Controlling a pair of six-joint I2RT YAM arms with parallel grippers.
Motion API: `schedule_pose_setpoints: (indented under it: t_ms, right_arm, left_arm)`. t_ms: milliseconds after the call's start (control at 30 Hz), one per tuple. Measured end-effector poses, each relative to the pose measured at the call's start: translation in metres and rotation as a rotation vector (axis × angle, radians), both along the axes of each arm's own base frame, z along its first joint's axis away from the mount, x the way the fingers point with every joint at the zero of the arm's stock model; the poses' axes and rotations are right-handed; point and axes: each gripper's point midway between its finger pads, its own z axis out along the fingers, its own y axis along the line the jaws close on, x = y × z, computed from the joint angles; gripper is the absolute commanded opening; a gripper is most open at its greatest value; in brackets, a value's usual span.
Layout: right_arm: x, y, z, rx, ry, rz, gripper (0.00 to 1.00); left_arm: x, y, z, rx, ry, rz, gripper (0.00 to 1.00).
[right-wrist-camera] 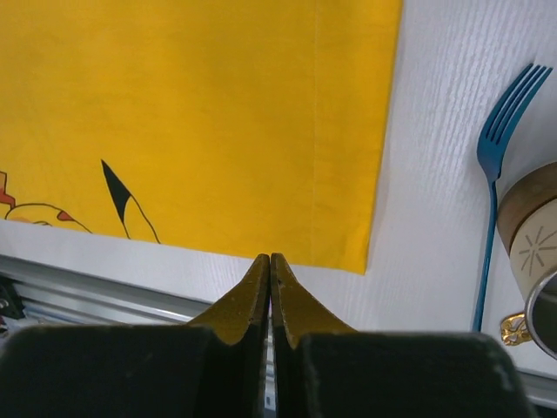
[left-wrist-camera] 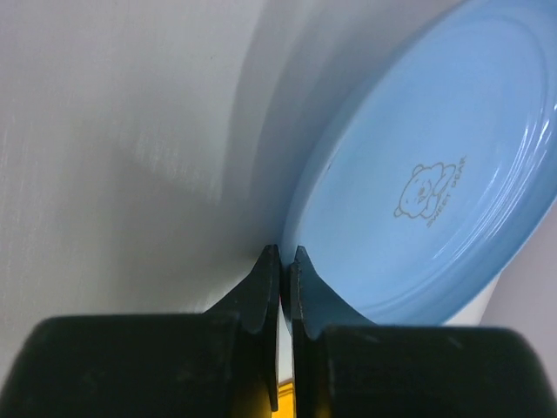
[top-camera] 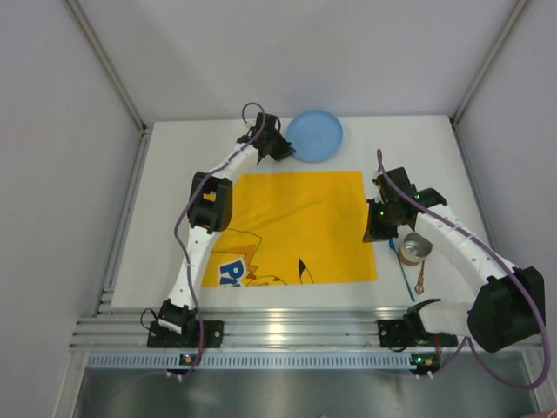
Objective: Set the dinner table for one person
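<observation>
A light blue plate (top-camera: 315, 135) with a small bear print (left-wrist-camera: 418, 174) sits at the far side of the white dinner table (top-camera: 165, 218), just beyond a yellow cartoon-printed cloth (top-camera: 296, 226). My left gripper (top-camera: 284, 148) is at the plate's left rim, and its fingertips (left-wrist-camera: 285, 254) are shut on that rim. My right gripper (top-camera: 376, 232) hovers over the cloth's right edge (right-wrist-camera: 374, 174), shut with nothing between its fingers (right-wrist-camera: 271, 258).
Right of the cloth lie a blue fork (top-camera: 406, 272) (right-wrist-camera: 492, 174), a brown-and-cream cup (top-camera: 416, 247) (right-wrist-camera: 531, 252) and a gold utensil (top-camera: 420, 283). Grey walls edge the table. An aluminium rail (top-camera: 278, 331) runs along the near edge.
</observation>
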Motion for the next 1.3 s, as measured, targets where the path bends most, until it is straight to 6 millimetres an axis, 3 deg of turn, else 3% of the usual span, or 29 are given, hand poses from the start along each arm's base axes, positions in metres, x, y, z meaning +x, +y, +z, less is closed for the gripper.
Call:
schedule_pose_setpoints:
  t_ms: [33,100,133,167,200,233,367,500,600,700,833,1000,1133,1300]
  right_arm:
    - [0.001,-0.001,0.002,-0.005,-0.005,-0.001,0.04]
    - [0.007,-0.005,0.008,-0.016,-0.024,-0.013,0.38]
    - [0.010,-0.007,0.012,-0.023,-0.036,-0.023,0.59]
    - [0.015,-0.010,0.017,-0.029,-0.051,-0.033,0.88]
    - [0.019,-0.013,0.023,-0.037,-0.066,-0.043,0.97]
    - [0.023,-0.016,0.029,-0.047,-0.083,-0.049,1.00]
    - [0.036,-0.035,0.052,-0.107,-0.136,-0.108,1.00]
    - [0.040,-0.057,0.059,-0.178,-0.149,-0.176,1.00]
    - [0.036,-0.077,0.053,-0.224,-0.118,-0.236,1.00]
    - [0.029,-0.092,0.041,-0.261,-0.067,-0.279,1.00]
    - [0.025,-0.102,0.020,-0.304,0.013,-0.299,0.98]
    - [0.016,-0.110,-0.005,-0.335,0.098,-0.307,0.92]
    - [0.011,-0.116,-0.017,-0.345,0.125,-0.324,0.85]
    - [0.004,-0.118,-0.034,-0.350,0.145,-0.319,0.80]
  left_arm:
    - [0.000,0.000,0.000,0.000,0.000,-0.002,0.00]
    - [-0.001,0.001,0.001,-0.004,-0.001,-0.011,0.00]
    - [-0.002,0.003,0.001,-0.001,0.000,-0.015,0.00]
    - [-0.005,0.006,0.001,0.007,0.005,-0.023,0.00]
    - [-0.010,0.012,0.003,0.018,0.012,-0.027,0.00]
    - [-0.015,0.018,0.004,0.033,0.021,-0.034,0.00]
    - [-0.040,0.040,0.030,0.071,0.031,-0.066,0.00]
    - [-0.076,0.055,0.090,0.107,-0.028,-0.124,0.00]
    - [-0.115,0.057,0.126,0.133,-0.075,-0.180,0.00]
    - [-0.184,0.060,0.149,0.155,-0.097,-0.259,0.00]
    - [-0.260,0.076,0.129,0.191,-0.034,-0.327,0.00]
    - [-0.330,0.106,0.068,0.240,0.132,-0.346,0.00]
    - [-0.370,0.112,0.030,0.275,0.246,-0.390,0.00]
    - [-0.392,0.113,0.011,0.306,0.295,-0.421,0.00]
